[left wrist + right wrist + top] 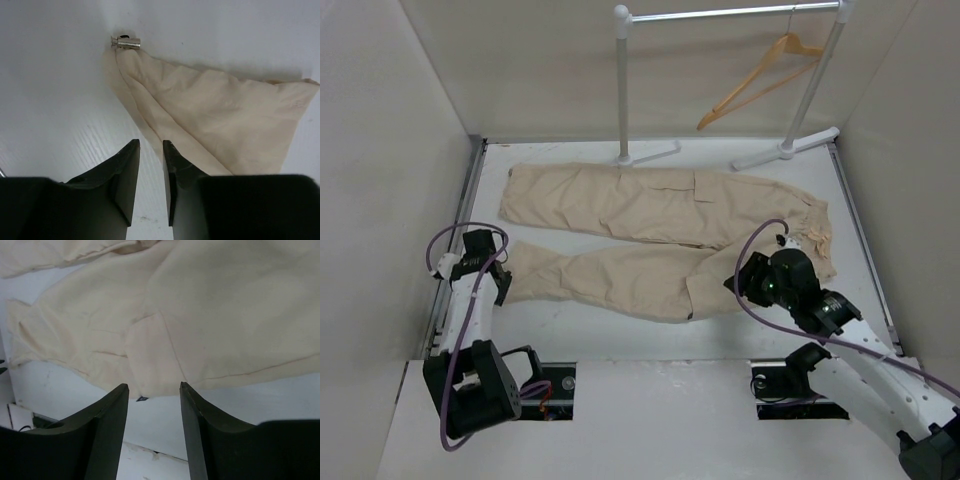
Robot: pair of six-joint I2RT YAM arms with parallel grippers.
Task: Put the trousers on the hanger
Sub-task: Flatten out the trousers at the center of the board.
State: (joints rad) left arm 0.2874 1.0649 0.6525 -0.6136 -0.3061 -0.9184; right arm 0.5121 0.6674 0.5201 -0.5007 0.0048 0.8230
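The beige trousers lie flat on the white table, legs pointing left and waist to the right. The wooden hanger hangs tilted from the rail at the back right. My left gripper sits at the hem of the near leg. In the left wrist view it is slightly open and empty, with the leg end just ahead and to the right. My right gripper is at the near edge of the trousers by the seat. In the right wrist view it is open and empty, just short of the cloth.
A white metal rack stands at the back, its feet on the table behind the trousers. White walls close in the table on the left, right and back. A small metal piece sits at the tip of the leg hem.
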